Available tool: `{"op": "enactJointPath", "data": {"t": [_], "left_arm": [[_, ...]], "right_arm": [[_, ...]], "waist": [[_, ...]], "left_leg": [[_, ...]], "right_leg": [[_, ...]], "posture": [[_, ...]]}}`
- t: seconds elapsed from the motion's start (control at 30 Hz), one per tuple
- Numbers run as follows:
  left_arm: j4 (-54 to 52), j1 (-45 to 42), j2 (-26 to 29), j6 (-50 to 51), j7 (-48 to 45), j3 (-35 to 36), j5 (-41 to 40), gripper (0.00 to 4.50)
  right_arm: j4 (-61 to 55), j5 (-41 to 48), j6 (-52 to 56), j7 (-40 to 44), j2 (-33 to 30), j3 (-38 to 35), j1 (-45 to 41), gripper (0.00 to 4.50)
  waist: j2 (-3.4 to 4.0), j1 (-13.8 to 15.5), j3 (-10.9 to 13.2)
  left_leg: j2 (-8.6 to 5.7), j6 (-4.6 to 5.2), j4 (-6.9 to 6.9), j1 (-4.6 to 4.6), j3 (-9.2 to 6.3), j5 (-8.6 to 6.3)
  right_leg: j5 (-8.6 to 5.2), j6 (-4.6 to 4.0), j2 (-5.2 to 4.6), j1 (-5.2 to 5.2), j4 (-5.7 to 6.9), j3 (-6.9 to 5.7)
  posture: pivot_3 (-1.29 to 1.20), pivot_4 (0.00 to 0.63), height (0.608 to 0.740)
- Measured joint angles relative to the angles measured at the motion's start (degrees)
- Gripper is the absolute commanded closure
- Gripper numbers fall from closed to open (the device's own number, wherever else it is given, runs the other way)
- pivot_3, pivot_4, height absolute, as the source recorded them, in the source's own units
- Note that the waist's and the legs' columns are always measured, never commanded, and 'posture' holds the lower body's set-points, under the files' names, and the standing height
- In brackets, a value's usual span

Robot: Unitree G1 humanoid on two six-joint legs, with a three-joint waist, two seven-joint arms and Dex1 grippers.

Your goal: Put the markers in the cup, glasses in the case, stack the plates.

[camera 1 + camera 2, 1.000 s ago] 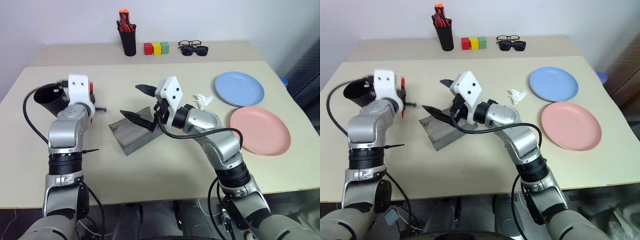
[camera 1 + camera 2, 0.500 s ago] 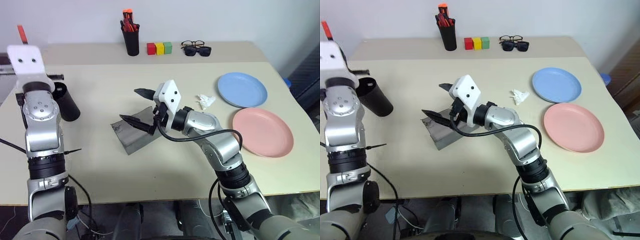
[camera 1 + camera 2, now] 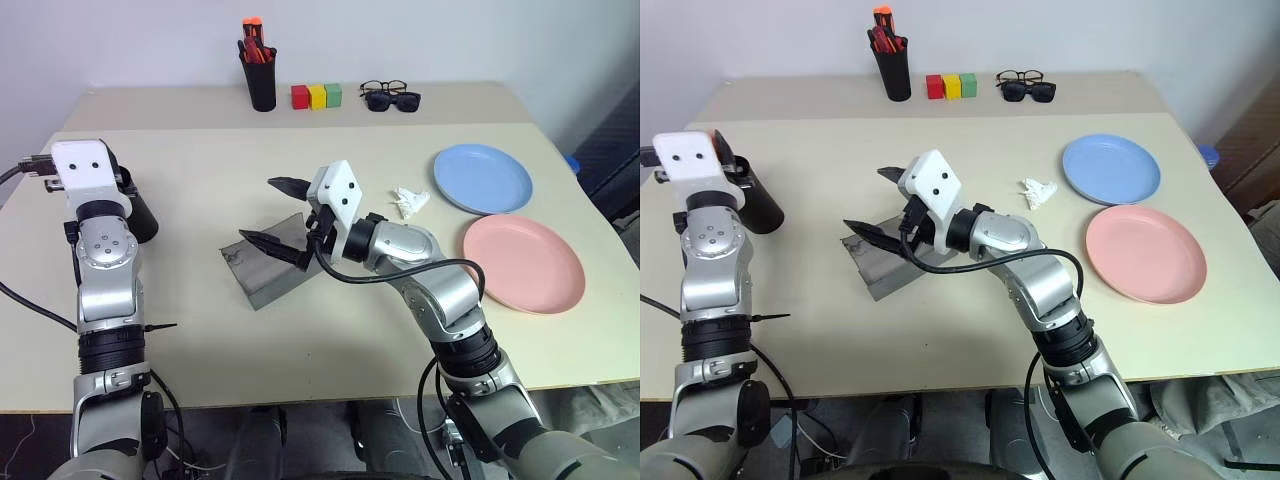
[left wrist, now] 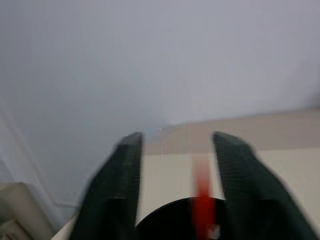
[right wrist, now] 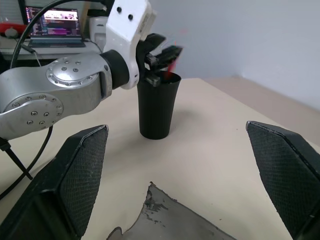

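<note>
Fingers of the left gripper (image 4: 175, 165) stand apart over the cup's (image 5: 157, 105) rim, a red marker (image 4: 202, 192) blurred between them above the black mouth; whether they touch it I cannot tell. That cup stands upright near the table's (image 3: 300, 330) left edge. Spread wide with nothing between its fingers, the right gripper (image 3: 280, 213) hangs over the open grey case (image 3: 268, 268) at mid-table, bare tabletop all round it. Well to the right, near the table's right edge, lie the blue plate (image 3: 482, 178) and pink plate (image 3: 521, 262), side by side, unstacked.
</note>
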Motion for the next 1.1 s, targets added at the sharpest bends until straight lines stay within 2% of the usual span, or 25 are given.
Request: {"op": "enactJointPath", "data": {"t": [0.13,0.2,0.3,0.4,0.5,0.6,0.7,0.8,0.9,1.1], "left_arm": [[-0.51,-0.01,-0.46,-0.22,-0.53,1.03,-2.42,2.41],[-3.16,-0.04,-1.18,-0.03,-4.19,1.11,-6.17,2.41],[-10.46,0.08,-0.50,3.55,-14.89,-1.40,-14.18,1.51],[-19.49,2.81,3.63,14.77,-27.25,-6.29,-23.76,0.06],[-25.83,6.97,8.79,26.17,-36.31,-11.56,-30.92,0.06],[-30.68,9.48,15.24,35.06,-44.05,-17.95,-34.47,0.06],[-31.99,9.47,19.51,40.83,-48.49,-24.98,-34.57,0.06],[-30.87,8.47,19.96,45.82,-50.05,-31.30,-33.44,0.06],[-29.80,6.55,19.94,46.48,-50.77,-34.61,-30.95,0.95],[-26.99,4.93,18.94,43.63,-51.78,-36.03,-27.19,4.09]], "right_arm": [[0.00,0.00,0.00,0.01,-0.08,-0.01,0.00,0.00],[-0.01,0.00,0.00,0.12,-0.82,-0.11,0.00,0.00],[-0.12,0.04,0.00,1.19,-3.84,-0.46,0.09,0.00],[-0.11,0.10,-0.01,2.98,-9.09,-3.42,0.70,0.00],[-0.10,0.18,-0.15,6.41,-15.83,-6.22,2.45,0.00],[0.33,0.00,-1.11,10.45,-22.54,-7.66,4.47,0.00],[0.70,-0.39,-2.04,12.22,-25.26,-8.57,5.38,0.00],[0.66,-0.83,-2.70,12.28,-25.69,-8.67,6.42,0.00],[0.33,-1.05,-2.72,11.88,-25.57,-8.55,7.08,0.00],[-1.47,-1.08,-2.71,10.87,-25.31,-8.48,8.20,0.00]], "waist": [[0.00,0.01,0.00],[0.00,0.02,0.00],[-0.01,0.30,0.00],[0.01,-0.03,0.01],[0.04,-0.34,0.03],[0.09,-0.59,0.06],[0.09,-0.94,0.06],[0.08,-1.08,0.06],[0.08,-0.97,0.06],[0.08,-0.66,0.06]], "left_leg": [[0.00,0.00,0.00,0.00,0.00,0.00],[0.00,0.00,0.00,-0.02,-0.01,0.00],[-0.01,0.00,0.06,-0.12,-0.01,0.00],[-0.03,0.00,0.06,-0.12,0.01,0.00],[0.02,0.02,-0.01,-0.09,0.00,-0.01],[0.03,0.02,0.01,-0.10,0.01,-0.01],[0.04,0.03,0.03,-0.10,0.05,0.00],[0.04,0.03,0.07,-0.13,0.05,0.00],[0.04,0.03,0.09,-0.19,0.03,0.00],[0.04,0.03,0.09,-0.21,0.03,0.00]], "right_leg": [[0.00,0.00,0.00,0.00,0.00,-0.01],[0.00,0.00,0.00,0.00,0.00,-0.01],[0.00,0.00,-0.02,0.00,-0.04,-0.02],[0.00,0.00,-0.04,0.00,-0.07,-0.01],[-0.02,-0.02,0.02,-0.06,-0.03,0.00],[-0.05,-0.07,0.05,-0.11,0.00,0.02],[-0.15,-0.24,0.07,-0.11,-0.02,0.07],[-0.15,-0.23,0.08,-0.12,-0.01,0.07],[-0.14,-0.22,0.08,-0.16,0.00,0.07],[-0.14,-0.21,0.08,-0.18,-0.01,0.07]], "posture": [[0.00,0.150,0.740],[0.00,0.150,0.740],[0.00,0.150,0.740],[0.00,0.150,0.740],[0.00,0.150,0.740],[0.00,0.150,0.740],[0.00,0.150,0.740],[0.00,0.150,0.740],[0.00,0.150,0.740],[0.00,0.150,0.740]]}}
